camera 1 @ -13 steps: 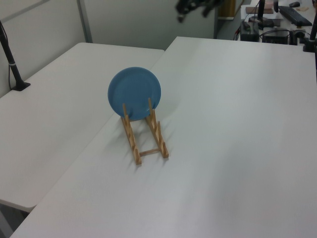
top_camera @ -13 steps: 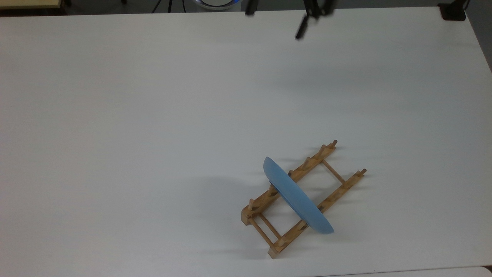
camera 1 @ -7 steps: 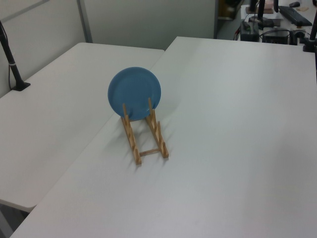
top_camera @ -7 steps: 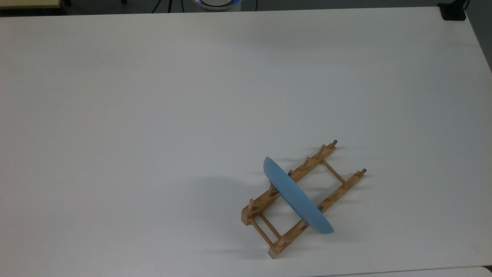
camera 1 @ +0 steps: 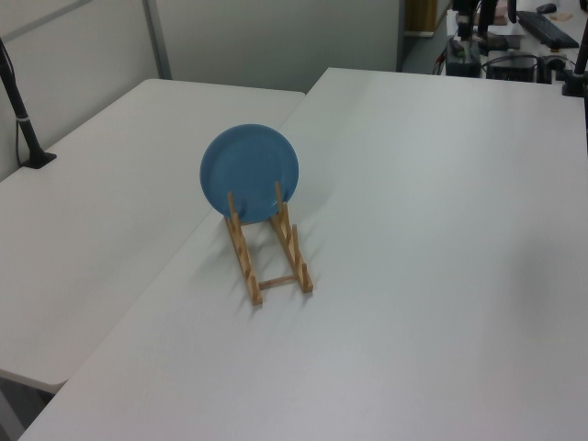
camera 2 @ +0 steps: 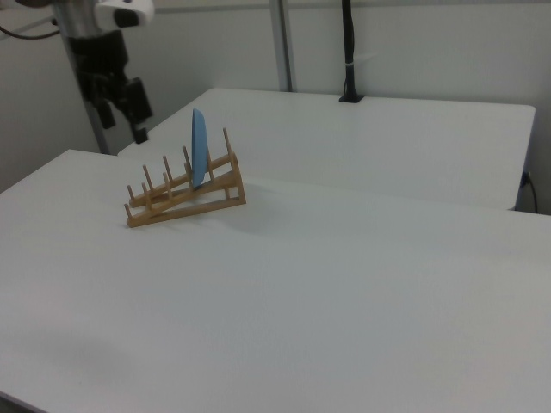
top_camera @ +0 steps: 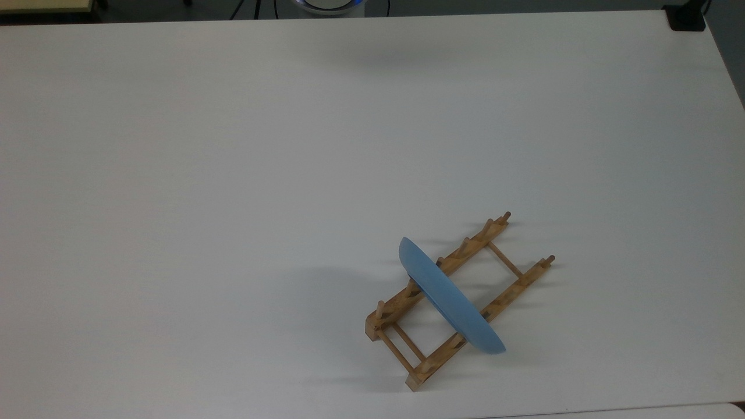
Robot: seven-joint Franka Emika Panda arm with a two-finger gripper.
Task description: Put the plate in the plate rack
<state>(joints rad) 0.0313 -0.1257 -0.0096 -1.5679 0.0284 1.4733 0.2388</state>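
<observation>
The light-blue plate (top_camera: 451, 297) stands on edge between the pegs of the light-wood plate rack (top_camera: 495, 233), across both rails near the rack's higher end. In the left view the plate (camera 1: 250, 170) shows its round face above the rack (camera 1: 276, 276). In the right view the plate (camera 2: 199, 146) is seen edge-on in the rack (camera 2: 185, 202). My gripper (camera 2: 122, 127) hangs in the air at the right view's upper left, well away from the rack, open and holding nothing.
The rack sits on a white table (top_camera: 233, 174), near the top view's bottom edge. A second white table (camera 1: 110, 184) adjoins it, with a black post (camera 1: 18, 101) clamped at its far side. A black clamp (top_camera: 687, 17) sits at the top view's top right corner.
The gripper has pulled back out of the top view's upper edge and the left view's top. Plate and rack have not moved.
</observation>
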